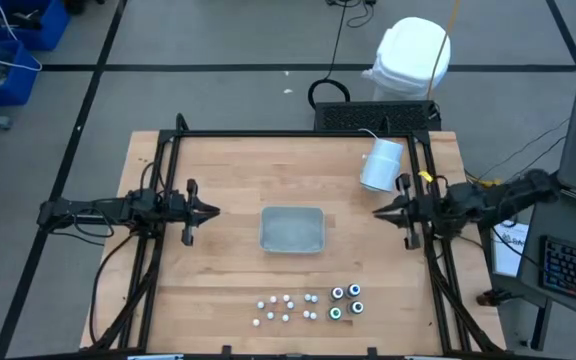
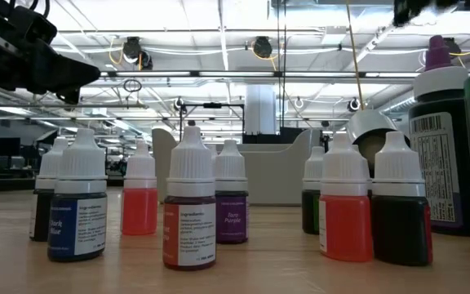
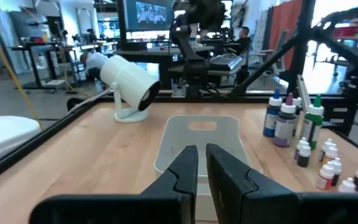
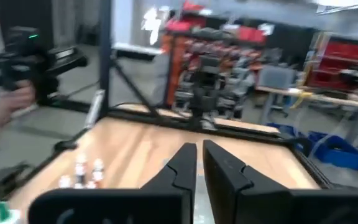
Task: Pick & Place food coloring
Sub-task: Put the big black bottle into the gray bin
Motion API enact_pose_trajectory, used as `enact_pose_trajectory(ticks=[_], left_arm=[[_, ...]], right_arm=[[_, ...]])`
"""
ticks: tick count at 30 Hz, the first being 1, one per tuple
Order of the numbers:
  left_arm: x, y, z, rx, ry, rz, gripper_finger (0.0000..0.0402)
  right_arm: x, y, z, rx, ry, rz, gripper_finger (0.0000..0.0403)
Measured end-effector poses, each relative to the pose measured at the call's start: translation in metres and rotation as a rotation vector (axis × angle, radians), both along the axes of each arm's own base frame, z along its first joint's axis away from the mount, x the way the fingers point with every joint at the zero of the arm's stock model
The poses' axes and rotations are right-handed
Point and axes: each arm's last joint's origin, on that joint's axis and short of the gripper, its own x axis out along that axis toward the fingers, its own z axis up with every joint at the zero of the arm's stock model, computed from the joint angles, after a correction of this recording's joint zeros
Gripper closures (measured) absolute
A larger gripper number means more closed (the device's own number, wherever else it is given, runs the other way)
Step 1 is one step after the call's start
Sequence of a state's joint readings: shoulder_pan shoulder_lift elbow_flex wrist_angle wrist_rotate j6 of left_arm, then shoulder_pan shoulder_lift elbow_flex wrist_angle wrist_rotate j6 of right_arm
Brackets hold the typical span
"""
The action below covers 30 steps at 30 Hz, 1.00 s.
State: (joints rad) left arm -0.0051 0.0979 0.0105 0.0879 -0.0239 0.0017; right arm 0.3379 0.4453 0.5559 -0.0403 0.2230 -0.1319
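The food coloring bottles stand upright on their bases near the table's front edge. Several tiny white-capped ones (image 1: pixel 286 306) form a loose group, with larger dark round ones (image 1: pixel 346 301) to their right; the low view shows the bottles (image 2: pixel 190 208) close up. A grey rectangular tray (image 1: pixel 292 229) lies at the table's middle. My left gripper (image 1: pixel 215 211) hovers left of the tray, pointing level at it, shut and holding nothing (image 3: pixel 201 149). My right gripper (image 1: pixel 376 211) hovers right of the tray, higher up and also level, shut and holding nothing (image 4: pixel 199 146).
A white cylinder (image 1: pixel 380 165) on a small foot stands at the far right of the table, close to my right arm. Black frame rails (image 1: pixel 298 133) run along the table's far and side edges. A person's hand (image 4: pixel 5 102) shows beyond the table in the right wrist view.
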Motion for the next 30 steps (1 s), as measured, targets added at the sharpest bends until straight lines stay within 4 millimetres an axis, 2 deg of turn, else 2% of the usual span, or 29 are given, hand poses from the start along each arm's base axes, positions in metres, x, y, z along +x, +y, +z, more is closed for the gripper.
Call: enact_pose_trajectory(ticks=[2,4,7,10,14,17,22,25,30], left_arm=[[0.0,0.001,0.0,-0.004,0.001,0.022,0.0362],[0.0,0.001,0.0,-0.005,0.003,0.041,0.0362],[0.0,0.002,0.0,-0.005,0.003,0.061,0.0362],[0.0,0.002,0.0,-0.006,0.003,0.065,0.0362],[0.0,0.002,0.0,-0.011,0.0,0.065,0.0362],[0.0,0.002,0.0,-0.012,0.001,0.065,0.0362],[0.0,0.002,-0.001,-0.011,0.007,0.064,0.0362],[0.0,0.002,-0.001,-0.011,0.007,0.064,0.0362],[0.0,0.002,-0.001,-0.011,0.005,0.065,0.0362]], right_arm=[[0.006,0.014,0.022,-0.03,0.094,0.037,0.0373],[0.016,0.032,0.035,-0.057,0.203,0.061,0.0372],[0.03,0.065,0.042,-0.106,0.36,0.052,0.0372],[0.037,0.101,0.045,-0.146,0.423,-0.008,0.0371],[0.032,0.15,0.042,-0.236,0.431,-0.074,0.0371],[0.016,0.183,0.049,-0.2,0.367,-0.071,0.0371],[-0.004,0.228,0.025,-0.285,0.261,-0.114,0.0371],[-0.003,0.242,0.008,-0.314,0.213,-0.185,0.0371],[0.002,0.259,-0.021,-0.289,0.253,-0.191,0.0371]])
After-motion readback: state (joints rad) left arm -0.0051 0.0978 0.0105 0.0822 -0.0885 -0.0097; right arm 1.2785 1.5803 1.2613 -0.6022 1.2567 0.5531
